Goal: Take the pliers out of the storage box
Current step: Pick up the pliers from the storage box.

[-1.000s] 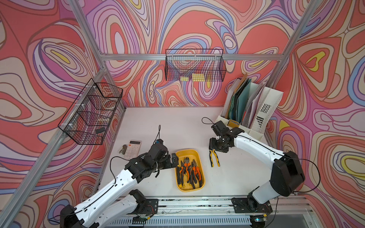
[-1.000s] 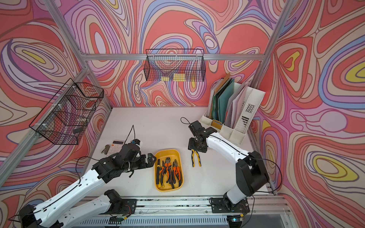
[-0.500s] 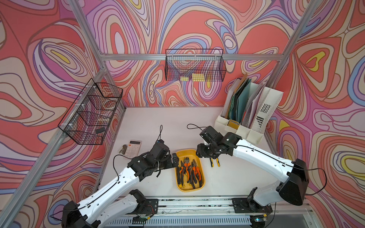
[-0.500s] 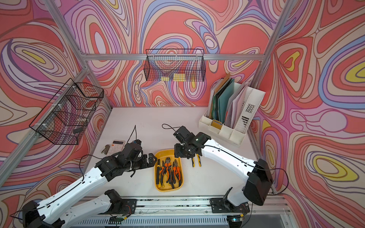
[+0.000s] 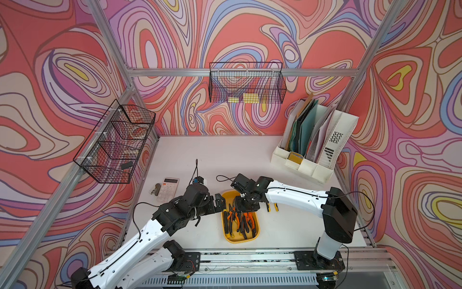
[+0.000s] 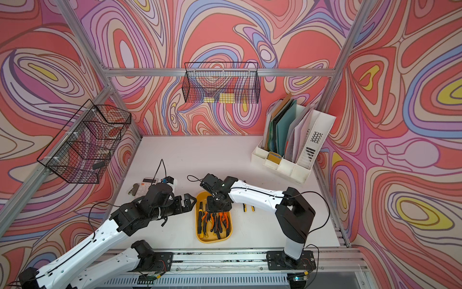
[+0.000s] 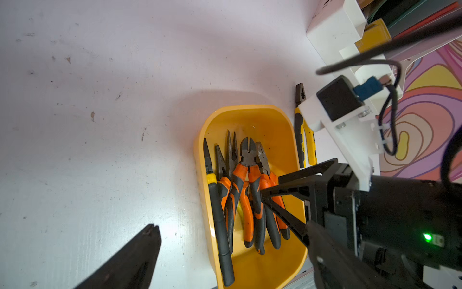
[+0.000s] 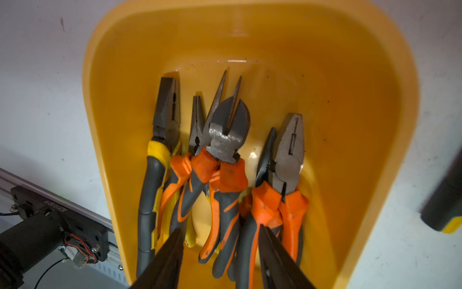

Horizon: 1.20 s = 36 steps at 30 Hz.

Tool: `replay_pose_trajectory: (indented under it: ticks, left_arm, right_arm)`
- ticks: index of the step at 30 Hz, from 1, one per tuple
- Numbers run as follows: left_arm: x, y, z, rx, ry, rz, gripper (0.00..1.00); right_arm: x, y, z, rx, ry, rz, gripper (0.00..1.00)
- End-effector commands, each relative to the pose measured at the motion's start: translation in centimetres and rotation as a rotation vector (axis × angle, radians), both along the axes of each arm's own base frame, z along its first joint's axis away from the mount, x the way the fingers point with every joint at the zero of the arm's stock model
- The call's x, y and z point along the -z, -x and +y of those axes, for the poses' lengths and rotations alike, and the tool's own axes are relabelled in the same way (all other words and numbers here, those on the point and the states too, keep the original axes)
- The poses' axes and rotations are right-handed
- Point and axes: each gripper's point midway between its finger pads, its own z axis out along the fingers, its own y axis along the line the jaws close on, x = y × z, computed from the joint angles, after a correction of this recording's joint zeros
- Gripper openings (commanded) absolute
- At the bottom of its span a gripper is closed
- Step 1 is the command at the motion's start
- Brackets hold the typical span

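one yellow-handled pliers [image 7: 303,140] is out on the table [image 5: 200,155] beside the yellow tray [image 5: 241,240], the other pliers [image 8: 225,162] sit inside. right gripper [image 8: 220,229] spread above orange handles, not clamped yet, left gripper [image 5: 222,203] wide apart nearby

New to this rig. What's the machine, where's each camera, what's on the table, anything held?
It's two white robot arms, left arm and right arm, bolted to a rail at the table's front edge. Two pictures come from a stereo camera overhead; the other two from a camera on each wrist. On the table: a yellow tray of pliers, one loose pliers beside it, a calculator and a file organizer. Wire baskets hang on the walls. The right arm's jaws are above the pliers in the tray, apart, gripping nothing yet. The left arm's jaws stand open beside the tray, empty.
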Motion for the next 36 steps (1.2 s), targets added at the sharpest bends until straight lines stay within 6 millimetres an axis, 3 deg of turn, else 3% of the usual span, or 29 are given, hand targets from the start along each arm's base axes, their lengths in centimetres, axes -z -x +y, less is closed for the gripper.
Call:
replay_pose_trajectory:
  ticks: [1,11,20,32,36]
  left_arm:
    - [0.6,0.5,0.9,-0.024,-0.017,0.003,0.97]
    - [0.6,0.7,1.5,-0.044,-0.003,-0.023,0.97]
    - [1.1,0.8,1.5,-0.043,-0.009,-0.015,0.97]
    - [1.3,0.9,1.7,-0.041,-0.018,-0.018,0.98]
    - [1.2,0.8,1.7,-0.042,-0.019,-0.021,0.98]
  right_arm:
    - [0.5,-0.1,1.0,-0.002,-0.003,0.005,0.51]
    - [2.7,0.3,1.1,-0.014,0.065,0.043,0.4]
    - [3.4,0.5,0.7,-0.018,0.12,0.055,0.32]
    - [4.9,0.6,0.4,-0.023,0.181,0.074,0.32]
    - [5.1,0.5,0.3,-0.023,0.194,0.072,0.27]
